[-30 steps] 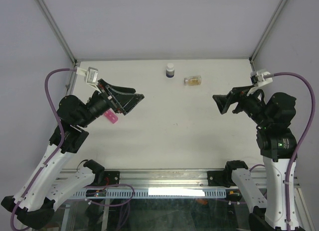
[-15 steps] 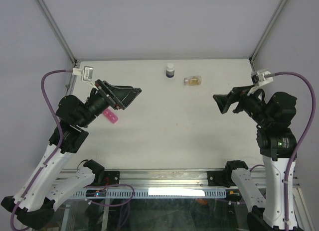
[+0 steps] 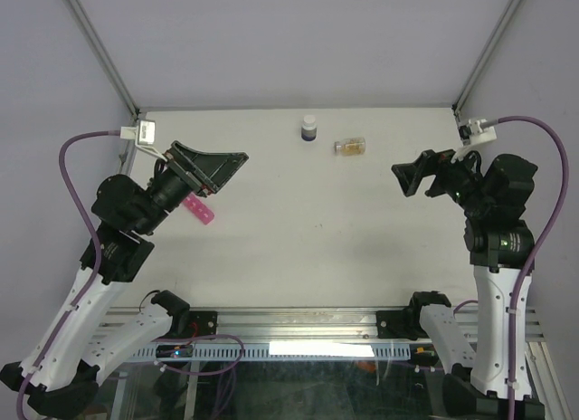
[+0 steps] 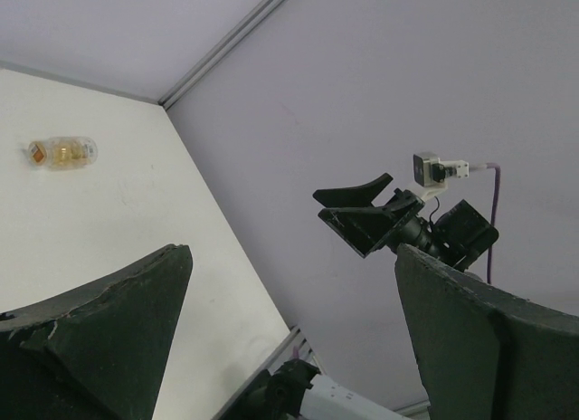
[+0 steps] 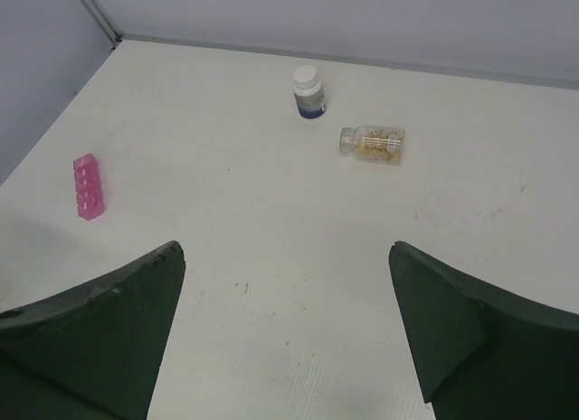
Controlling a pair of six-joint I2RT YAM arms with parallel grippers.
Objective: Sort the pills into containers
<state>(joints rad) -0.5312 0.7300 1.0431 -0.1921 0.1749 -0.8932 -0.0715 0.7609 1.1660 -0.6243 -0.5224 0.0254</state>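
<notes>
Mostly found open bench (image 3: 362, 257); organiser (image 5: 88, 186) by left edge; bottled pills (image 5: 374, 142), dark bottle (image 5: 308, 92) by far edge; left claw (image 4: 291, 257), right claw (image 5: 285, 248) spread, empty.

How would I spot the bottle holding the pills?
At the far edge of the white table sit two bottles. The pill bottle is the right one in the top view: clear, lying on its side, orange inside, unlike the upright, white-capped dark bottle.

- Bright, even, diffuse light on the white table (image 3: 317, 248); no glare.
- Shadows faint: soft grey patch at 9 o'clock, right wrist view.
- White strip (image 3: 317, 349) overexposed at 6 o'clock, top view.
- Near fingers (image 5: 90, 338) slightly soft.
</notes>
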